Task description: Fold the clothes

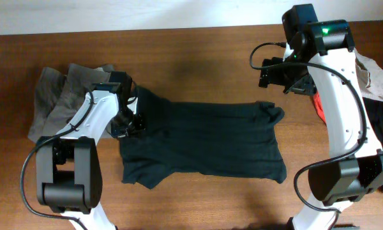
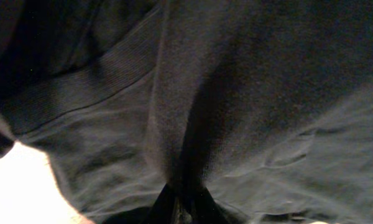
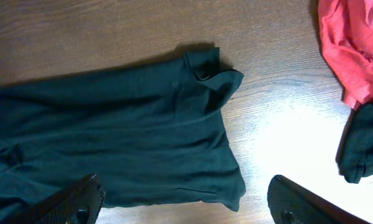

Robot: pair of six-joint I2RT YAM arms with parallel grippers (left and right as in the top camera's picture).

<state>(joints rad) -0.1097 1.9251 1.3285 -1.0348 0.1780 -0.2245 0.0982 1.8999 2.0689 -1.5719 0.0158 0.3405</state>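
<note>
We're judging folding barely begun: the black shirt (image 1: pixel 210 137) is lying spread mid-table, and grey trousers (image 1: pixel 51 96) and a red piece (image 3: pixel 351 50) are waiting at the sides. The left gripper (image 1: pixel 129 122) is pinching the shirt's left edge. The right gripper (image 3: pixel 183 183) is hanging released. Everything is sitting on a brown wood table (image 1: pixel 198 45), with a pale strip beyond.

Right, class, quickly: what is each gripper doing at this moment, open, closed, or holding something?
Left gripper: closed, pinching the black T-shirt.
Right gripper: open, holding nothing.
</note>
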